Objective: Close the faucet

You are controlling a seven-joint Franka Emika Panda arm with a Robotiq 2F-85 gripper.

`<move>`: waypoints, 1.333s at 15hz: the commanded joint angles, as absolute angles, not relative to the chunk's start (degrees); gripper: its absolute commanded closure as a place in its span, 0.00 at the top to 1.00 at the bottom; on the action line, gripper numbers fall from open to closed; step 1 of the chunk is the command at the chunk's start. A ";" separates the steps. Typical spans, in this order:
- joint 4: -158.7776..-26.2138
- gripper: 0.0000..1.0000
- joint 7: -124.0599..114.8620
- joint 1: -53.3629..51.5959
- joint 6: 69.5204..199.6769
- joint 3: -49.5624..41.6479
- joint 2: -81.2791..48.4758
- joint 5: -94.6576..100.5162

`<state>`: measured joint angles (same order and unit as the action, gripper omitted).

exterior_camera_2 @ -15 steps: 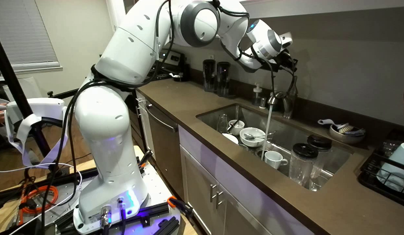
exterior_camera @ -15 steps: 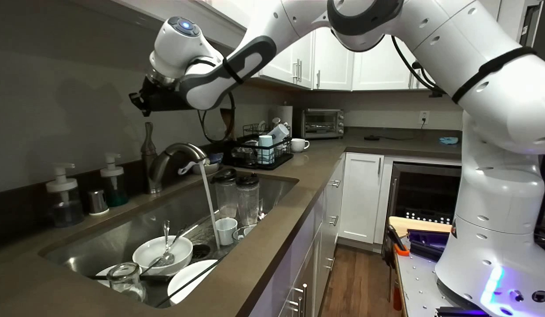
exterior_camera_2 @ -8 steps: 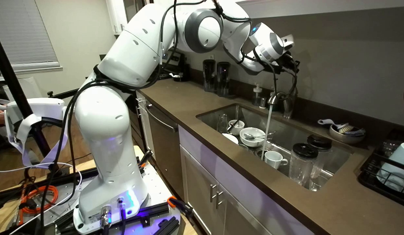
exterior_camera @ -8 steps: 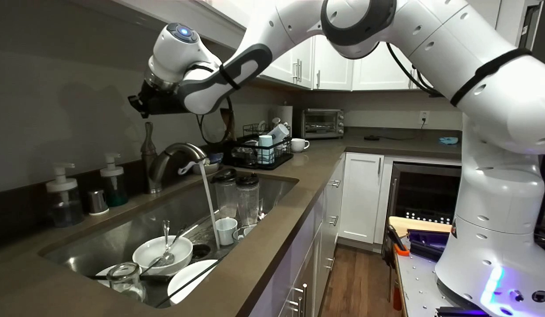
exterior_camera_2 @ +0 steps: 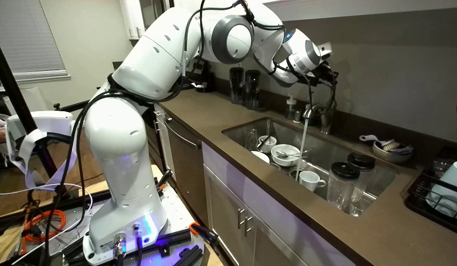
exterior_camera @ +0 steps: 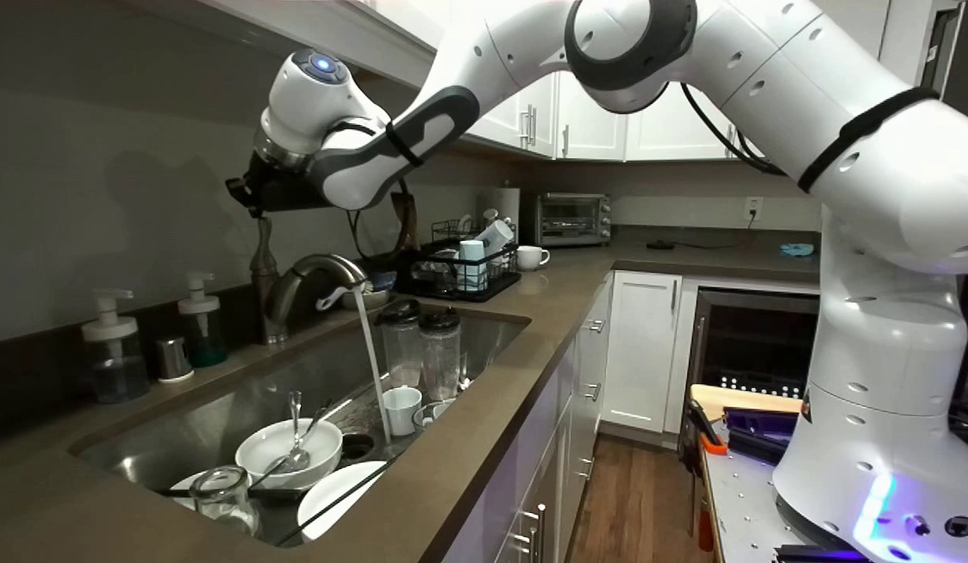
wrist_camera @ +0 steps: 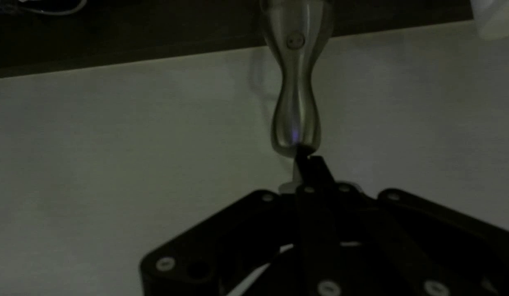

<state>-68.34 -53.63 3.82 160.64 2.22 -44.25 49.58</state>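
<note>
The silver-grey faucet (exterior_camera: pixel 278 305) stands behind the sink, and water runs from its curved spout. It also shows in an exterior view (exterior_camera_2: pixel 326 121), partly behind cables. Its upright handle (exterior_camera: pixel 263 254) has a rounded tip, seen close in the wrist view (wrist_camera: pixel 296 111), where the picture appears upside down. My gripper (exterior_camera: pixel 248 197) is just above the handle's tip. In the wrist view the gripper's fingers (wrist_camera: pixel 310 159) are together with nothing between them. One dark fingertip overlaps the handle's end there; I cannot tell whether it touches.
The sink (exterior_camera_2: pixel 247 123) holds bowls, mugs and clear bottles (exterior_camera_2: pixel 341 184). Soap dispensers (exterior_camera: pixel 112 352) stand beside the faucet. The wall is close behind the handle. A bowl with a brush (exterior_camera_2: pixel 392 151) and a black dish rack (exterior_camera: pixel 468 285) stand on the counter.
The arm and gripper have moved slightly down, a little closer to the handle's tip. The faucet, handle and running water look the same.
</note>
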 commanded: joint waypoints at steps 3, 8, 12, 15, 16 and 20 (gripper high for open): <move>-67.49 0.02 -48.37 5.15 157.33 4.45 -44.54 47.89; -68.82 0.02 -46.50 6.01 156.58 5.43 -43.62 47.64; -70.00 0.03 -45.30 6.79 156.05 6.26 -42.96 47.44; -70.97 0.03 -40.21 3.49 157.22 1.04 -42.30 39.13; -71.05 0.03 -37.63 2.83 156.98 0.11 -42.23 35.98; -70.81 0.03 -29.87 -0.52 156.49 -4.85 -42.39 25.74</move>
